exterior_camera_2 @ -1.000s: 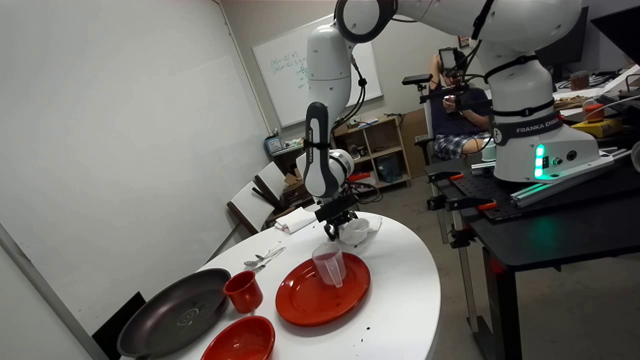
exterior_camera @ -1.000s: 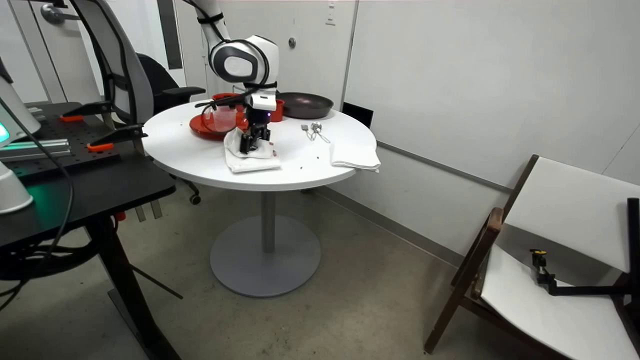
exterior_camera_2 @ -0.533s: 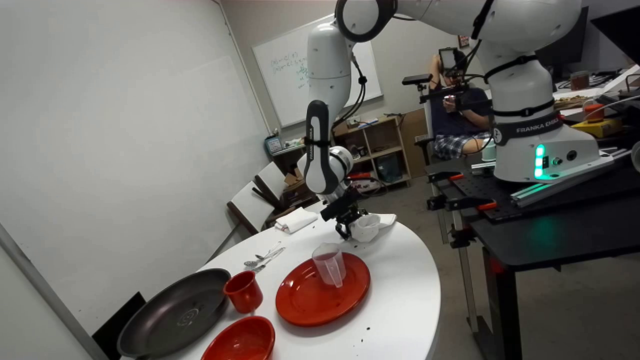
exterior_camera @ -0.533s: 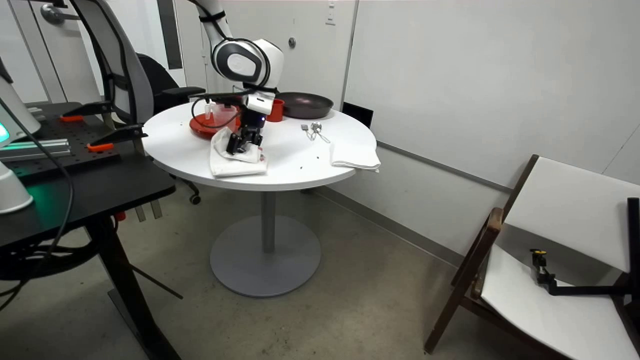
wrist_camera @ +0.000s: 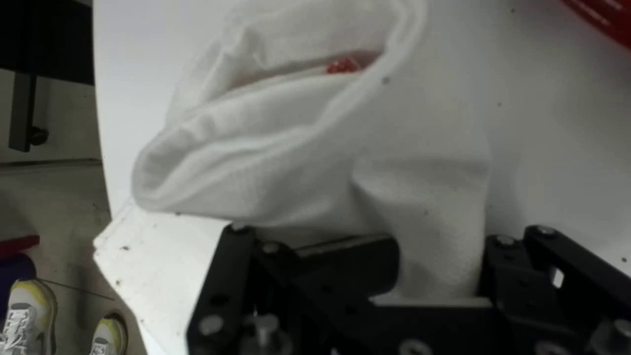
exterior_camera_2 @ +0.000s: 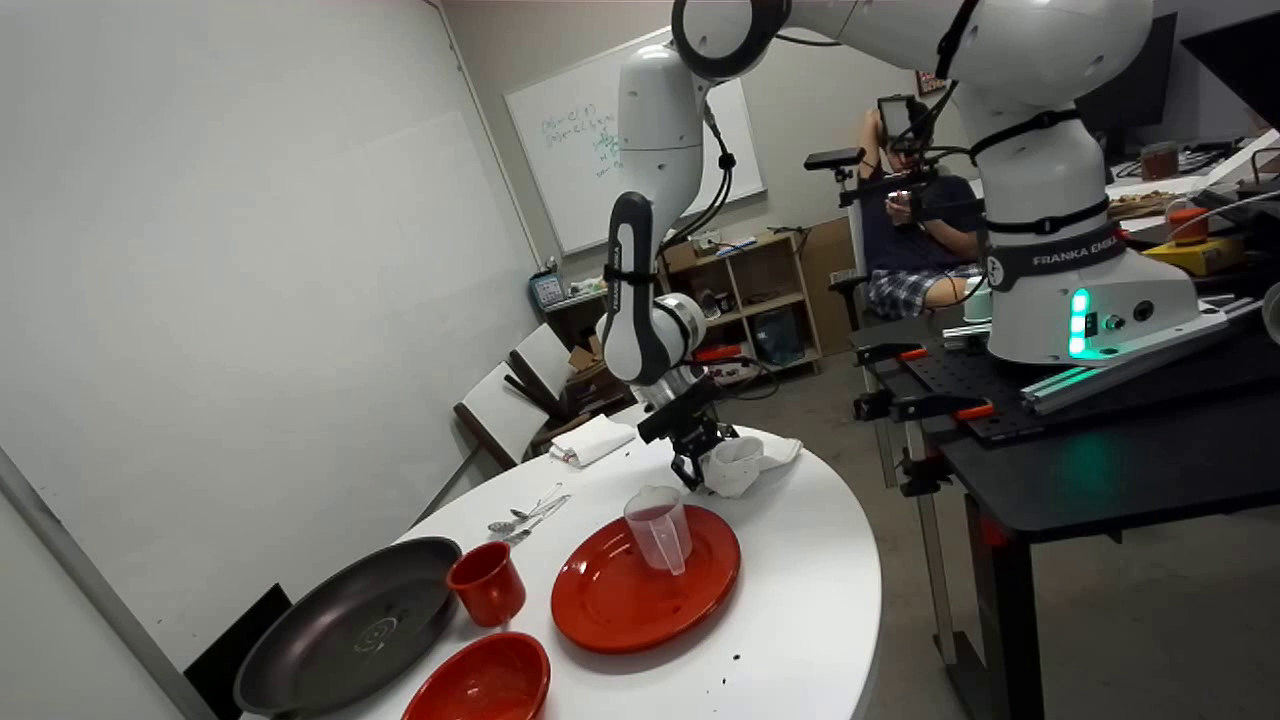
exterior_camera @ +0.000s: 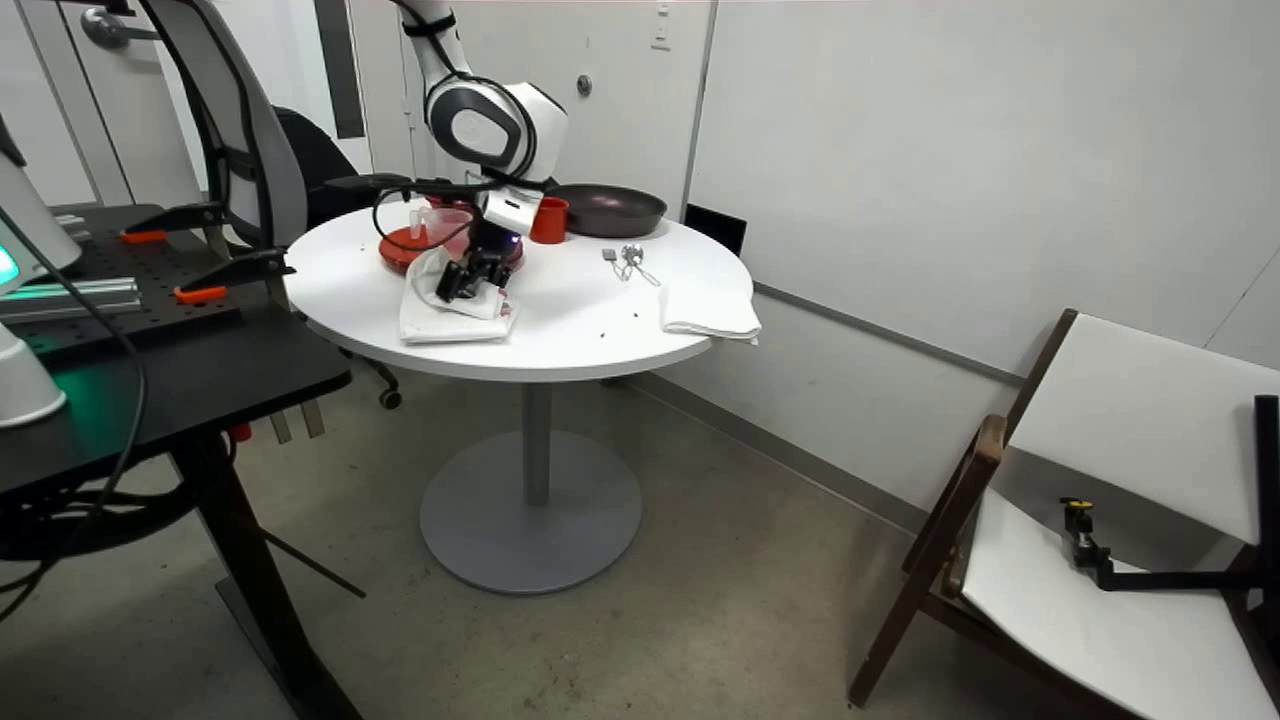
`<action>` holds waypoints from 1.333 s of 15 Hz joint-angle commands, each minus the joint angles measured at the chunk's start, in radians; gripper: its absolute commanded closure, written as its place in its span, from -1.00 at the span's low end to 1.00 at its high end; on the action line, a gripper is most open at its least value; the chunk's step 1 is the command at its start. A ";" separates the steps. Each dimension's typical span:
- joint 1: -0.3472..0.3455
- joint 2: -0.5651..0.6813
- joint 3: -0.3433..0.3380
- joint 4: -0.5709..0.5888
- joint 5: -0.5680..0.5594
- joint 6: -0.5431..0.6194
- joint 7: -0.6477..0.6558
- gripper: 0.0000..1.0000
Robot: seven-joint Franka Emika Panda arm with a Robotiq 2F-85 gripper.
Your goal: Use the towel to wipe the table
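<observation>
The table (exterior_camera: 570, 310) is white-topped with dark specks and has a grey pedestal (exterior_camera: 536, 445); the gripper (wrist_camera: 441, 264) over it is black. On the table, the towel (wrist_camera: 305, 187) is white with dark flecks and red inside a fold, the plate (exterior_camera_2: 600, 610), mug (exterior_camera_2: 492, 590) and bowl (exterior_camera_2: 480, 680) red, the pan (exterior_camera_2: 330, 605) brown-black with a pale central mark.

Even light leaves the tabletop (exterior_camera: 580, 300) bright white, a green light strip (exterior_camera_2: 1079, 323) glows onto the black desk (exterior_camera_2: 1150, 440), and the dimmer wrist view shows the towel (wrist_camera: 276, 158) slightly blurred.
</observation>
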 commanded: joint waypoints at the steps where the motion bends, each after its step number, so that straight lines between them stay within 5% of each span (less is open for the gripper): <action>1: -0.063 -0.003 0.072 0.009 0.064 -0.027 -0.062 1.00; 6: -0.131 -0.001 0.144 0.028 0.159 -0.063 -0.151 1.00; 11: -0.128 0.008 0.131 0.043 0.193 -0.064 -0.181 1.00; 20: 0.051 0.018 -0.039 -0.013 0.014 0.190 -0.118 1.00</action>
